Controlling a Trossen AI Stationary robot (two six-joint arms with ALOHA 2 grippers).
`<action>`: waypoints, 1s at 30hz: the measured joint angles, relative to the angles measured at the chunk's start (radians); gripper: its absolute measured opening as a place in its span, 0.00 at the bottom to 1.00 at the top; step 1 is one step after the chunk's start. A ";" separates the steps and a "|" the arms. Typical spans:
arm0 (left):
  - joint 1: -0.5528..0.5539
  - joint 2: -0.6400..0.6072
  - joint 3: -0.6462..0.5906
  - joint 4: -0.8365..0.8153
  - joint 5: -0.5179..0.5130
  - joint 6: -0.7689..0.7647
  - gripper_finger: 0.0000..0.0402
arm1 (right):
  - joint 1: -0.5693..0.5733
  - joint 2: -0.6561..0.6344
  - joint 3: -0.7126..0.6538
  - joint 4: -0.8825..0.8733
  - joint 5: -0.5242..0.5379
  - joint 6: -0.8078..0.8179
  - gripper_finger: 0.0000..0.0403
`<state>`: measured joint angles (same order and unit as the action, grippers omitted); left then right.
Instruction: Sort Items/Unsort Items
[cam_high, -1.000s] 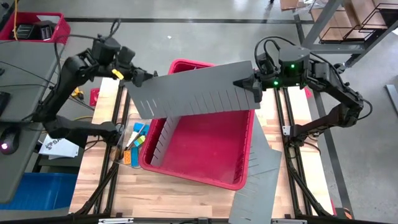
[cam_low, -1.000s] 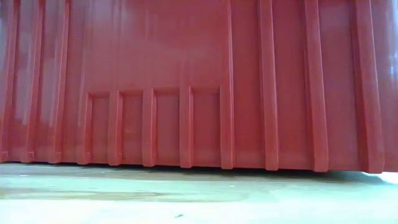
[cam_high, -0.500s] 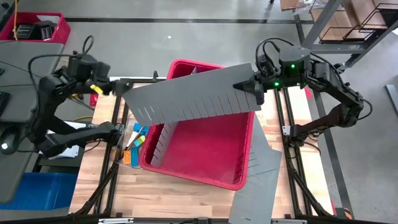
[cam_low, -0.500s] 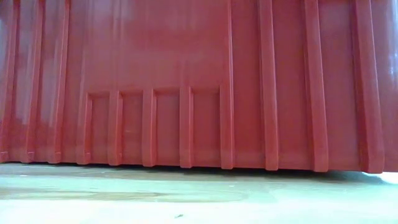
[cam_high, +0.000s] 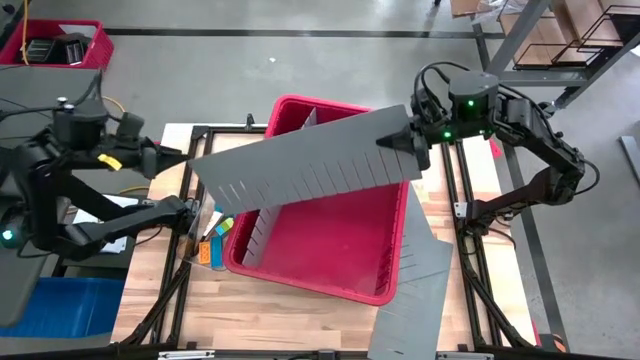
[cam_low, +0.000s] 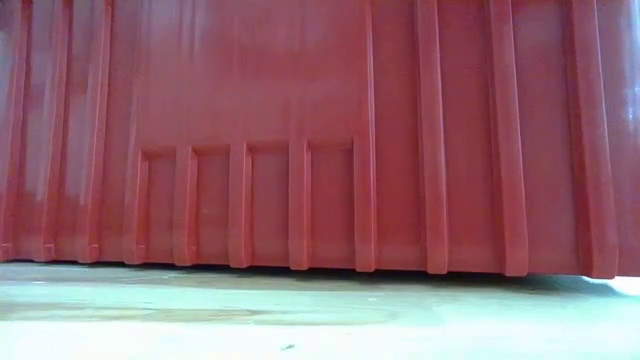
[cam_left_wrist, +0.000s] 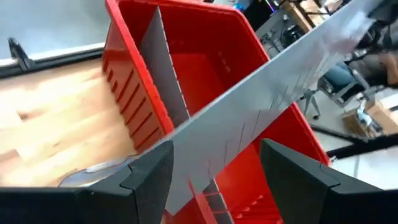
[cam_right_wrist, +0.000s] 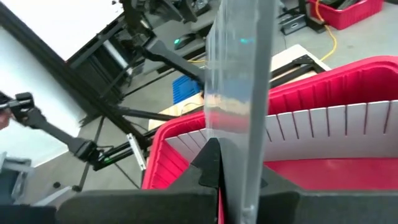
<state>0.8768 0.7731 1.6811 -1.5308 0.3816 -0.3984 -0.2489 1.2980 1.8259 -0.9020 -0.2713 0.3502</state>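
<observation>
A long grey slotted divider panel spans the large red bin slantwise. My right gripper is shut on its right end. My left gripper is open, just off the panel's left end; in the left wrist view that end shows between its two fingers. The items, small blue, yellow and orange pieces, lie on the wooden table beside the bin's left wall. In the low view only the bin's red wall and a strip of the table top show. My right gripper pinches the panel's right end between its two fingers, coming from the table's right and slanting a little down. The panel stands on edge in the hold, over the bin, and slopes down toward its left end. My left gripper: I cannot tell whether a finger touches the panel's left end.
One grey divider stands upright inside the bin along its left side. A second loose panel leans from the bin's right rim down to the table's near edge. A grey desk and a small red crate are at the left.
My left gripper has drawn back toward the table's left edge, away from the panel's upper left corner, its fingers equally wide throughout. The panel's left end has sunk and swung toward the left while its right end stayed in my right gripper, whose wrist has turned slightly.
</observation>
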 joint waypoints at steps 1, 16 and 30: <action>0.000 0.000 0.009 -0.025 0.003 0.025 0.58 | 0.000 0.000 0.000 0.000 -0.003 -0.003 0.00; -0.050 -0.008 -0.020 -0.041 -0.146 0.358 0.58 | 0.000 0.000 0.000 0.000 -0.045 -0.008 0.00; -0.100 -0.027 -0.262 -0.041 -0.126 0.473 0.58 | 0.000 0.000 0.000 0.000 -0.047 0.034 0.00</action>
<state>0.7769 0.7462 1.4191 -1.5721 0.2556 0.0748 -0.2489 1.2980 1.8256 -0.9020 -0.3180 0.3841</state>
